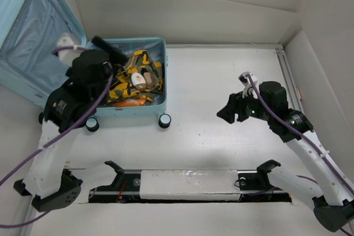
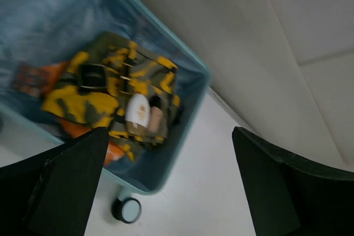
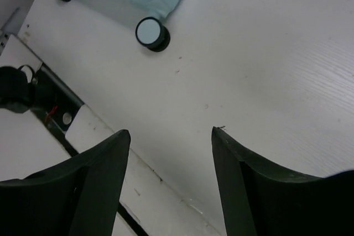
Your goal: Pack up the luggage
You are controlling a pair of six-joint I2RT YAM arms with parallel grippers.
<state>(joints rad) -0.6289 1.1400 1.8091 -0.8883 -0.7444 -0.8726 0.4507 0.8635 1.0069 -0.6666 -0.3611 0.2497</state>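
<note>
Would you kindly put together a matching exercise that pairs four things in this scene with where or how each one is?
Things:
1. luggage
2. white bottle
3. caster wheel
4. right hand

Places or states:
a. open above the bare table, holding nothing
b. lying on the camouflage cloth
c. lid open, at the table's far left
d. black with a pale face, below the near wall

Pairs: 1-c, 2-b, 3-d, 4-a
</note>
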